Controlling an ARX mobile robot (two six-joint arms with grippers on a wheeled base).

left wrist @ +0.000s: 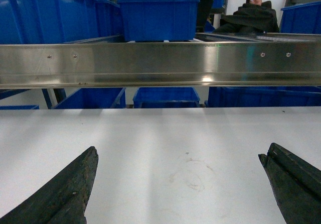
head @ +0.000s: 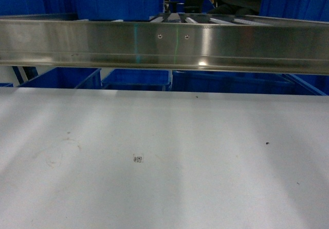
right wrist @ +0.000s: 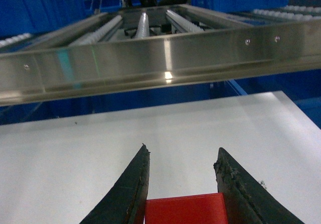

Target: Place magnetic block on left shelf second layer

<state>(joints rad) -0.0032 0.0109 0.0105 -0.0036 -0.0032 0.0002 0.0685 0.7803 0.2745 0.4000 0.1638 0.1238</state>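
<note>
Block [right wrist: 184, 210] was sitting right between the right gripper [right wrist: 183, 184] fingers in the right wrist view, bright red, only its top face and a bit of the front showing at the bottom edge of the frame. Both fingers looked pressed up against its sides, so I'd call that clamped on it, though the contact itself ran off the picture. Couldn't tell if it was lifted or resting on the table [head: 205, 177]; the head view showed neither the cube nor either arm.

Left gripper [left wrist: 178, 184] was spread wide open over the bare white top, nothing between its fingers [left wrist: 70, 189].

Handling-wise, my guess: small, rigid, plain flat faces, probably light. Flat opposite sides are the obvious place to pinch it, and that's pretty much where the fingers were. Smooth faces could let it slip or twist if the grip is only on an edge, so a centered squeeze seems safer. Being magnetic, it might also snap toward the steel beam [head: 164, 44] or the rails [right wrist: 143, 25] if it passes close, so worth watching.

The beam ran across all three views right ahead, with roller rails behind it and blue crates [left wrist: 158, 15] beyond and underneath. Which level counted as the left shelf's second layer, I honestly couldn't pin down from these angles. Placing wasn't done yet, just the carry part.
</note>
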